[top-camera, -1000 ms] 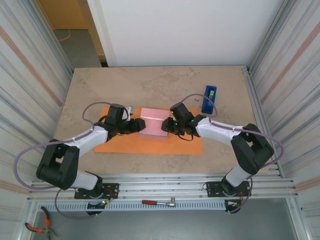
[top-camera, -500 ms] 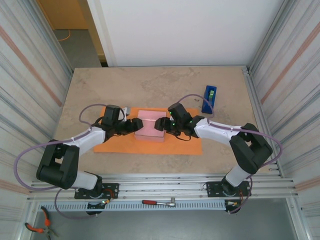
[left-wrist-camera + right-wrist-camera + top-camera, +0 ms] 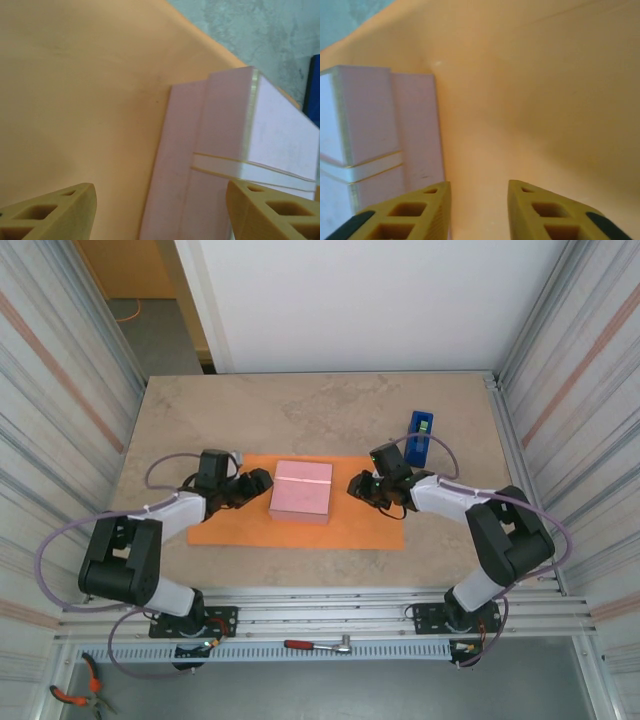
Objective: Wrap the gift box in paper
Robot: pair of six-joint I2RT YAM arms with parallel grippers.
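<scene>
The pale pink gift box (image 3: pixel 301 490) lies flat on the orange paper (image 3: pixel 230 525) near the table's middle. My left gripper (image 3: pixel 258 482) hovers just left of the box, open, with nothing between its fingers. In the left wrist view the gift box (image 3: pixel 220 150) lies ahead on the paper (image 3: pixel 75 100), and the left gripper (image 3: pixel 160 212) has its jaws wide apart. My right gripper (image 3: pixel 355 487) is a short way right of the box, apart from it. Seen from the right wrist, the right gripper (image 3: pixel 477 212) is open over bare paper (image 3: pixel 545 100), with the gift box (image 3: pixel 385 125) to its left.
An upright blue tape dispenser (image 3: pixel 419 437) stands at the back right, close behind the right arm. Corrugated metal walls flank the stone table (image 3: pixel 300 410). A ratchet (image 3: pixel 318 645) and pliers (image 3: pixel 70 695) lie below the front rail.
Both grippers have let go of the box's sides and drawn back outward, left arm leftward and right arm rightward. The box stays on the paper.
</scene>
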